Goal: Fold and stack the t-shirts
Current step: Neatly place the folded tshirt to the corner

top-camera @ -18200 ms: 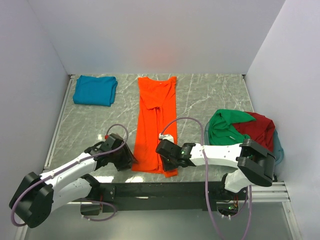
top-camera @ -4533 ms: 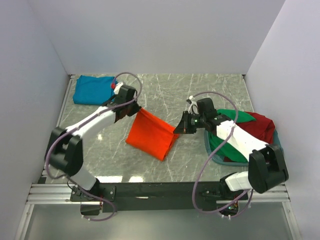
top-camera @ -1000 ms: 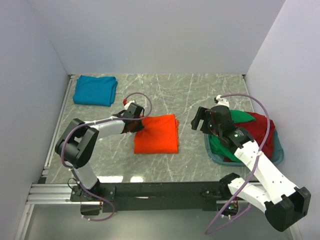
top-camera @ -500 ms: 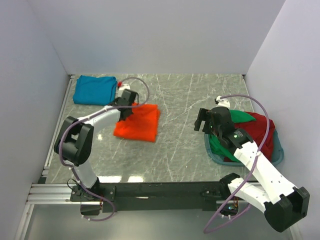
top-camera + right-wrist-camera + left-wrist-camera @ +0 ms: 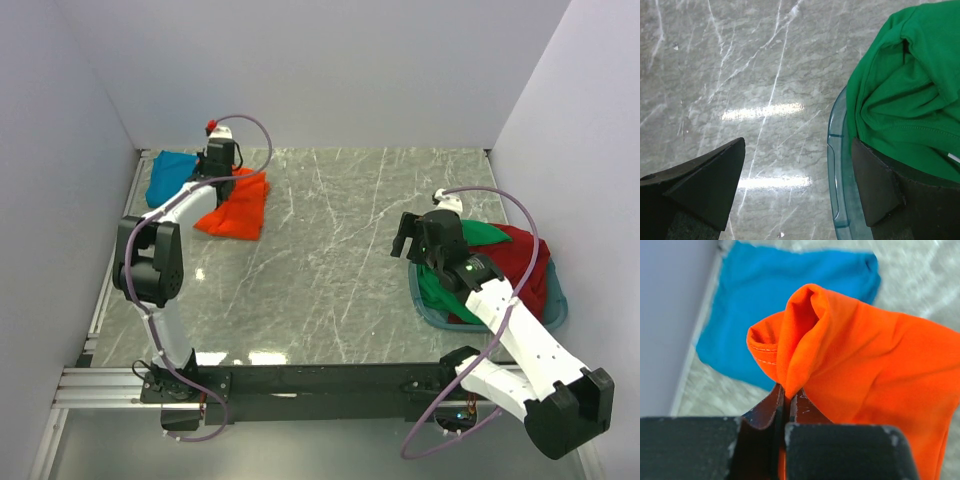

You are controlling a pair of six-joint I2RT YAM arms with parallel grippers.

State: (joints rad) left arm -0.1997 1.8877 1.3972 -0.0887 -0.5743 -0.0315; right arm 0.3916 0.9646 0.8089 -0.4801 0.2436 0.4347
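The folded orange t-shirt [image 5: 236, 208] hangs bunched from my left gripper [image 5: 227, 177], which is shut on a pinched fold of its edge [image 5: 790, 355] at the far left. Its lower part rests on the table. The folded teal t-shirt [image 5: 168, 178] lies just left of it, partly behind the arm, and shows below the orange cloth in the left wrist view [image 5: 770, 290]. My right gripper [image 5: 412, 240] is open and holds nothing above the basket's left rim [image 5: 836, 165]. The green t-shirt [image 5: 900, 90] and the dark red t-shirt [image 5: 522, 262] lie heaped in the basket.
The grey-blue plastic basket [image 5: 432, 312] stands at the right edge of the marble table [image 5: 330, 250]. White walls close in the left, back and right sides. The arms' black base rail [image 5: 320, 382] runs along the near edge.
My left gripper has dragged the orange t-shirt from the table's middle up and left to beside the teal one. The right gripper has opened, risen and moved right to above the basket's left rim.
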